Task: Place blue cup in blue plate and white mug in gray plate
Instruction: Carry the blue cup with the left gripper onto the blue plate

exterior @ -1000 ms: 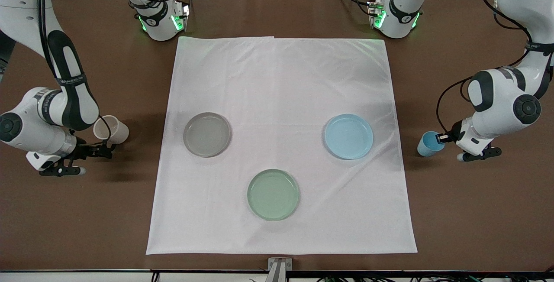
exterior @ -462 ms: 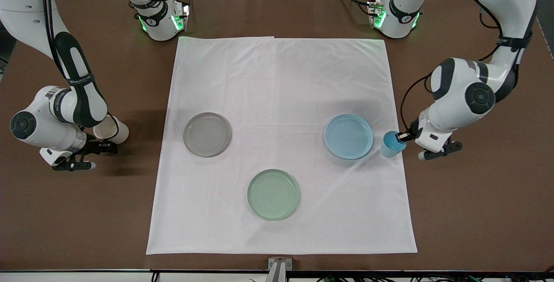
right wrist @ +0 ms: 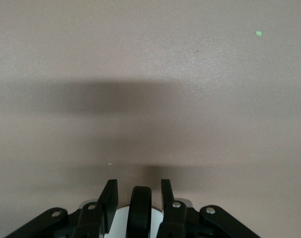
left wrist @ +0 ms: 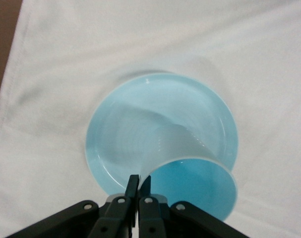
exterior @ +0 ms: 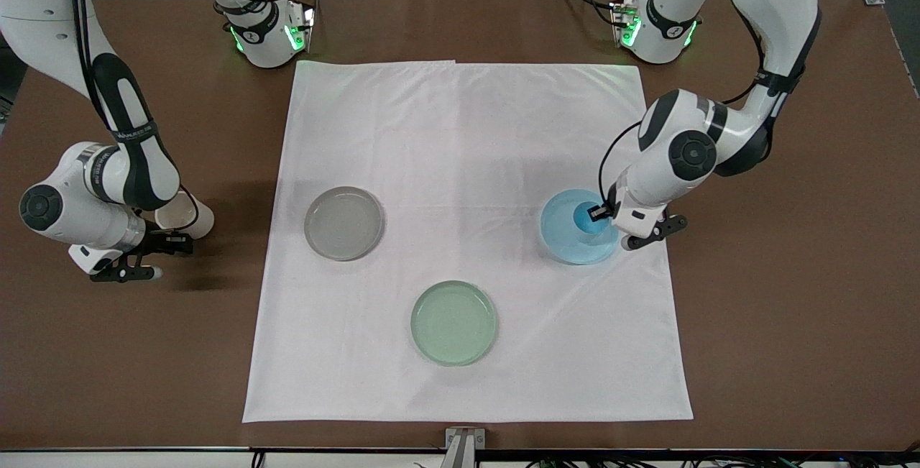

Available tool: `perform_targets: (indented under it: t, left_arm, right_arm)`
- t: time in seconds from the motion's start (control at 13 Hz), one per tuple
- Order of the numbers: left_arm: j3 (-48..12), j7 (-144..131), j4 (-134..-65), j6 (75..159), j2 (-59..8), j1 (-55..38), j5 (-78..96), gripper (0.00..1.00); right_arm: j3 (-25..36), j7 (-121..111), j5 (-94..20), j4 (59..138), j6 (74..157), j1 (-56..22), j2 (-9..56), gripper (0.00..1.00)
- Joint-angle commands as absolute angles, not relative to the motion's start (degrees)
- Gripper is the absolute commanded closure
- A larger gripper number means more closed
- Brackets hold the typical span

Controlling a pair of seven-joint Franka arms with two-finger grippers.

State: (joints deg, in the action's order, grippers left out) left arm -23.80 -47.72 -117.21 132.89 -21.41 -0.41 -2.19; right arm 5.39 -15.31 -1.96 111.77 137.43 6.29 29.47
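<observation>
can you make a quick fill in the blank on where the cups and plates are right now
1. The left gripper holds the blue cup over the ____ plate.
2. The right gripper is closing on the white mug's ____.
3. The plate nearest the front camera is pale ____.

Missing: blue; handle; green

High front camera facing the robots, left wrist camera close above blue plate [left wrist: 160,134] seen by both, right wrist camera facing bare tabletop [right wrist: 150,74]

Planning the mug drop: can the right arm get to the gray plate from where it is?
Probably yes. The right gripper, closing on the white mug, is over bare table toward its own end; nothing stands between it and the gray plate.
</observation>
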Motion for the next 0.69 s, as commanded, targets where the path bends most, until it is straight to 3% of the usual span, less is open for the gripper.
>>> perform_targets:
  t: [0.0,0.08,0.15,0.23,0.38,0.46,0.62]
  left_arm:
    - [-23.6,-49.0,-116.8,133.5,-23.4,-0.6,-3.3,0.87]
    - [-23.6,-49.0,-116.8,133.5,-23.6,-0.5,-3.3,0.81]
    - [-23.6,-48.8,-116.8,133.5,-23.6,-0.4,-3.3,0.65]
    - [-23.5,-49.0,-116.1,133.4,-23.6,0.1,-3.3,0.4]
    - [-23.1,-48.0,-113.7,130.6,-20.8,0.6,-4.0,0.11]
    - [-22.9,-46.9,-111.3,128.1,-18.7,1.1,-5.7,0.0]
    - [-23.0,-45.4,-101.7,118.4,-18.1,3.1,-6.4,0.0]
  right_arm:
    - [4.8,-16.5,-2.1,113.7,137.7,7.3,28.1,0.63]
    - [4.8,-16.5,-2.1,113.8,137.6,7.3,28.1,0.66]
    - [4.8,-16.5,-2.1,113.8,137.7,7.3,28.1,0.69]
    - [4.8,-16.6,-2.1,113.7,137.6,7.3,28.1,0.74]
    - [4.8,-17.4,-2.1,113.6,137.3,7.1,28.1,0.84]
    - [4.8,-17.7,-2.1,113.3,136.2,7.1,28.1,0.88]
    - [4.8,-17.7,-2.1,113.0,135.3,6.8,27.8,0.95]
